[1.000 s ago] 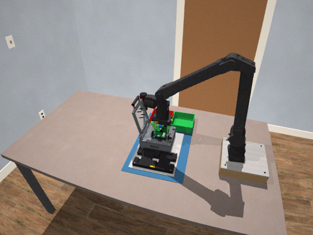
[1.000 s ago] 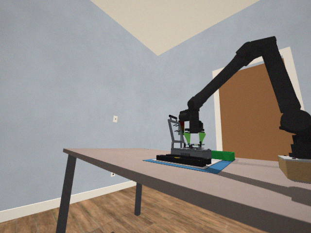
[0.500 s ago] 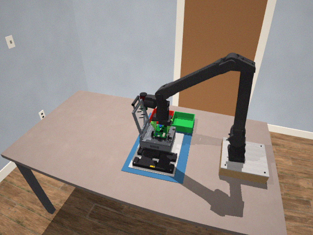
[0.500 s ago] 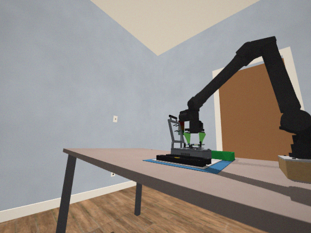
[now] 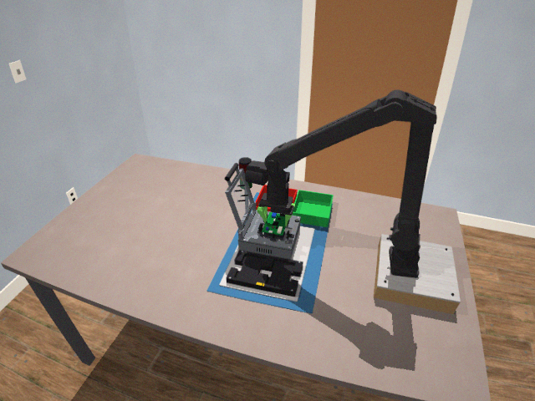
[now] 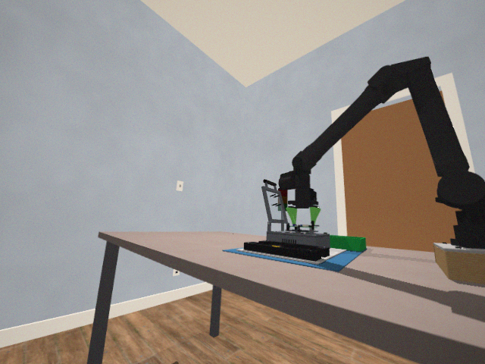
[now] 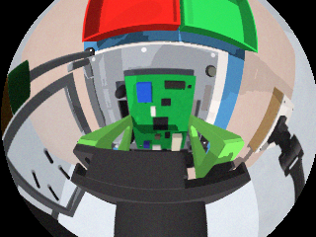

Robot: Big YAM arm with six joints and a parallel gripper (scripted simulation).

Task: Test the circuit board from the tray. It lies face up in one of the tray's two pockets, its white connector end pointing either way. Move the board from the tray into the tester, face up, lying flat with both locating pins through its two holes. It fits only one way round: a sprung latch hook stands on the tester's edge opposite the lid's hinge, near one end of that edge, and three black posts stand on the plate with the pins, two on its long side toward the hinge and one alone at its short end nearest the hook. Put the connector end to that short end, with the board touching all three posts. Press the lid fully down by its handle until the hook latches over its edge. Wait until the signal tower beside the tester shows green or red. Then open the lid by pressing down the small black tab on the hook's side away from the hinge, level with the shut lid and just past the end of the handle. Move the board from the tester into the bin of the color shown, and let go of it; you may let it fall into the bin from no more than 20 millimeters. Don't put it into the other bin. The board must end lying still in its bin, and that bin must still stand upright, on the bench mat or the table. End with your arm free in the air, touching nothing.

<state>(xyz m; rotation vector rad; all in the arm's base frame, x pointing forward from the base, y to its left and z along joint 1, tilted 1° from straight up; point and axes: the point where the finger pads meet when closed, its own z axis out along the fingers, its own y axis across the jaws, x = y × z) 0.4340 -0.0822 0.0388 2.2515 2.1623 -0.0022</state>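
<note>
Viewing from the top, the gripper (image 5: 273, 224) holds the circuit board (image 5: 272, 225) over the tester (image 5: 267, 243), lid (image 5: 238, 196) raised. Exterior: fingers (image 6: 292, 215) spread wide, gripping the board's edges just above the plate. Wrist: board (image 7: 162, 109) looks slightly skewed; misalignment risks missing the pins or posts.

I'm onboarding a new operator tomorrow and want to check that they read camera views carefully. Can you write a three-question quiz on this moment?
1. True or false: the tester's lid is shut and latched.
2. What is the tool gripping? A) the lid's handle B) the circuit board C) the green bin
3. In the wrist view, which bin lies left of the green one?

Key
1. False: the lid stands raised beside the arm.
2. B: the green fingers stand on either side of the board, over the tester.
3. The red bin.
</note>
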